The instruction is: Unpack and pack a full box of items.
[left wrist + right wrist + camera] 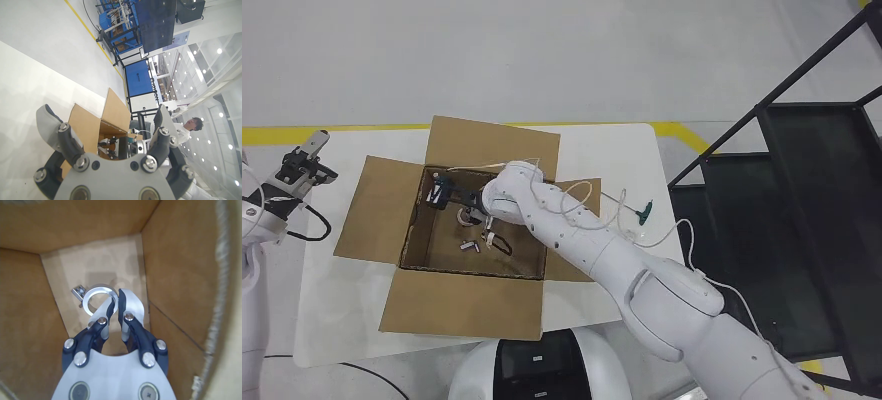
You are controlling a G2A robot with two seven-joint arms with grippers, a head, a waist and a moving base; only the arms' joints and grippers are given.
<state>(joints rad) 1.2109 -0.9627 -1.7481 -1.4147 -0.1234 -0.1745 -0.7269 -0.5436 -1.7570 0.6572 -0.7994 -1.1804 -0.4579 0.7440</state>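
An open cardboard box [412, 285] stands on the white table [622, 150] with all its flaps spread. My right gripper [116, 294] is deep inside the box, shut on the rim of a silver metal ring. In the top view the right arm comes in from the right and its gripper [474, 222] is down in the box. Two small pale parts [470, 243] lie on the box floor [94, 256] near it. My left gripper [104, 115] stands open and holds nothing, off the table's left side [304, 160].
A small green part [645, 212] and a thin white cable [622, 205] lie on the table right of the box. A black metal frame [802, 180] stands beyond the table's right edge. The box walls [179, 275] stand close around the right gripper.
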